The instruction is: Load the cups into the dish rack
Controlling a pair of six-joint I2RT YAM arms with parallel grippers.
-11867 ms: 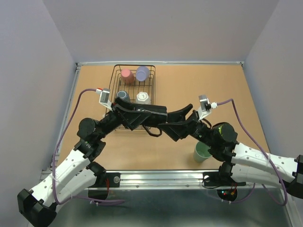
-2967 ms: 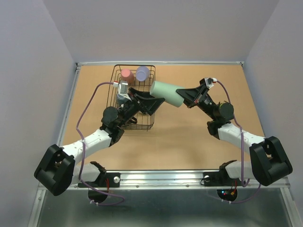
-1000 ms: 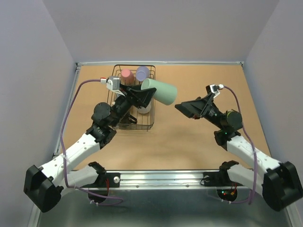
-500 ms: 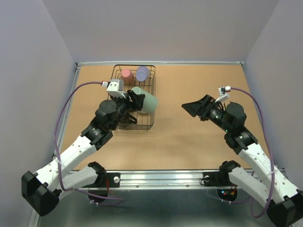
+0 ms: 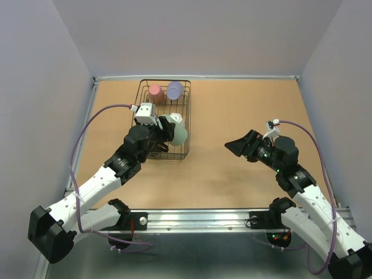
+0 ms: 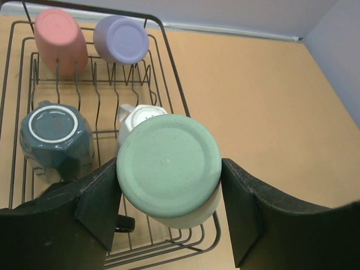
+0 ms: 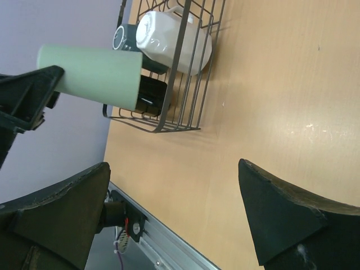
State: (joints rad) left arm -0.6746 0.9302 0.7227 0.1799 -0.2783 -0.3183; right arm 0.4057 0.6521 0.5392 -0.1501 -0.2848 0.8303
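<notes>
Mint green cup (image 6: pixel 166 163): base up, held over the near right part of the dish rack (image 5: pixel 189 104); whether it touches the wires cannot be told.
Left gripper (image 6: pixel 170 185): jaws clamped on the mint green cup's sides.
Far end of rack: pink cup (image 6: pixel 59 39) and lavender cup (image 6: pixel 121 38), both base up.
Nearer end: dark blue mug (image 6: pixel 55 132) base up; white mug (image 6: pixel 138 118) partly hidden behind the green one.
Right gripper (image 7: pixel 171 191): jaws wide apart, gripping nothing, over the table (image 5: pixel 232 104), well apart from the rack.

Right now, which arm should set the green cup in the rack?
Left. The left hand holds the mint green cup over the dish rack; the right hand is open, empty, off to the side.
</notes>
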